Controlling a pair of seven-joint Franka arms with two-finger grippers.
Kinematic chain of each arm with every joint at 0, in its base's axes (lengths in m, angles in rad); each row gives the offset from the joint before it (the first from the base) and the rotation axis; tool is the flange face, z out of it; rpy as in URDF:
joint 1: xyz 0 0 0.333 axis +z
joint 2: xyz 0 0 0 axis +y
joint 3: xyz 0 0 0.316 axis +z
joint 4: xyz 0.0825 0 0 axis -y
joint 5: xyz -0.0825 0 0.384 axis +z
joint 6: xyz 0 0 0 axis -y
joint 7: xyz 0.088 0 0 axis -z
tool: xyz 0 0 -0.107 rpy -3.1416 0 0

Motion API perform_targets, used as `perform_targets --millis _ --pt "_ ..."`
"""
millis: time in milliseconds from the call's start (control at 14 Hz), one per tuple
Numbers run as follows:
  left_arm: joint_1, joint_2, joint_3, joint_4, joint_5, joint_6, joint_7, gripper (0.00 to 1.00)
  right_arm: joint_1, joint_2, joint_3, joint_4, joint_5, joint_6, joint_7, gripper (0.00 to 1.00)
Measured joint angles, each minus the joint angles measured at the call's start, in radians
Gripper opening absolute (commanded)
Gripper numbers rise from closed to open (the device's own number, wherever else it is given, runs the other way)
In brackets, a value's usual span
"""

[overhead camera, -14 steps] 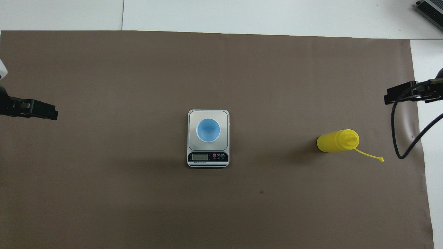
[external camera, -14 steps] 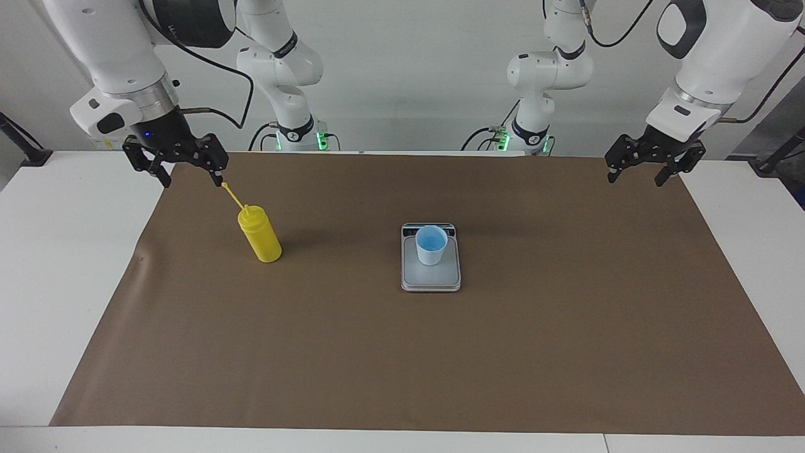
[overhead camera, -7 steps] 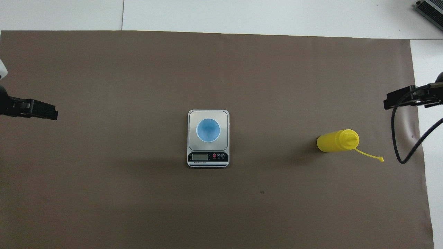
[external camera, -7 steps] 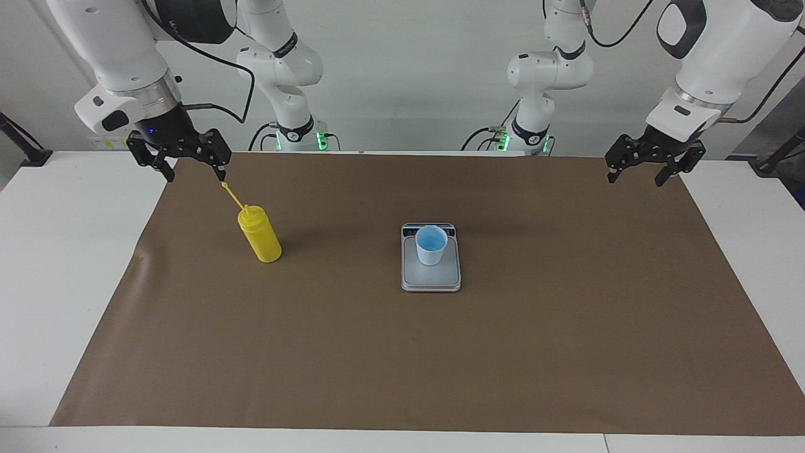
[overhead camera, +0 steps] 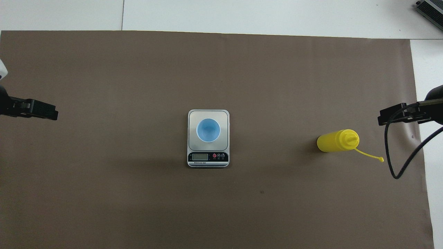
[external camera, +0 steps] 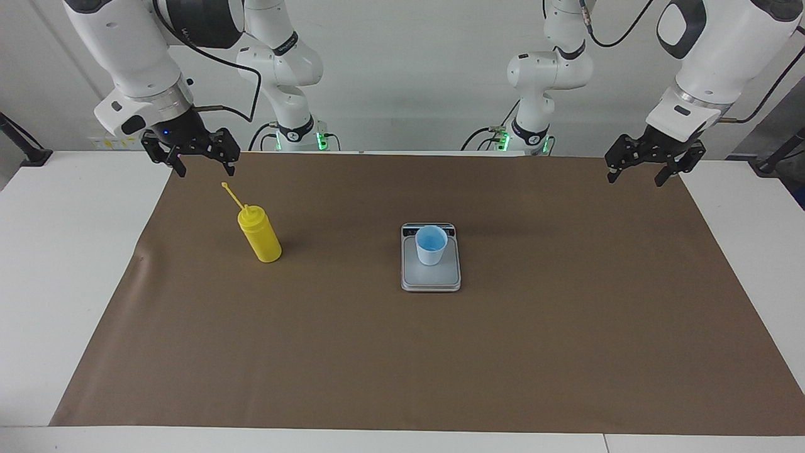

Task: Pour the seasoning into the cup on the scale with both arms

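Facing view: seasoning [external camera: 260, 238] upright, nozzle skyward; right tool [external camera: 201, 162] and left tool [external camera: 638, 171] open, empty.

Both arms [external camera: 126, 50] are glossy white with rounded jointed shells, dark joint bands, a silver wrist ring, looping black cables [external camera: 233, 69], and black two-finger grippers built of skeletal linkage.

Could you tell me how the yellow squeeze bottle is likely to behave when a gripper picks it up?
The seasoning stands tall on a narrow base, so a sideways nudge may tip it. Its plastic body probably gives under a squeeze. The thin tethered cap would likely dangle and swing.
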Motion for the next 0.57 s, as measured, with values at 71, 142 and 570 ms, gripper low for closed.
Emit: perform_targets --millis 71,142,570 --pt "0.000 0.000 0.000 0.000 0.000 0.000 0.000 1.00 0.000 -0.004 0.001 -0.005 0.000 0.000 0.000 1.00" --pt "0.000 0.000 0.000 0.000 0.000 0.000 0.000 1.00 0.001 -0.006 0.003 -0.008 0.000 0.000 0.001 1.00" --pt "0.000 0.000 0.000 0.000 0.000 0.000 0.000 1.00 0.039 -0.015 0.011 -0.017 0.000 0.000 0.072 1.00"
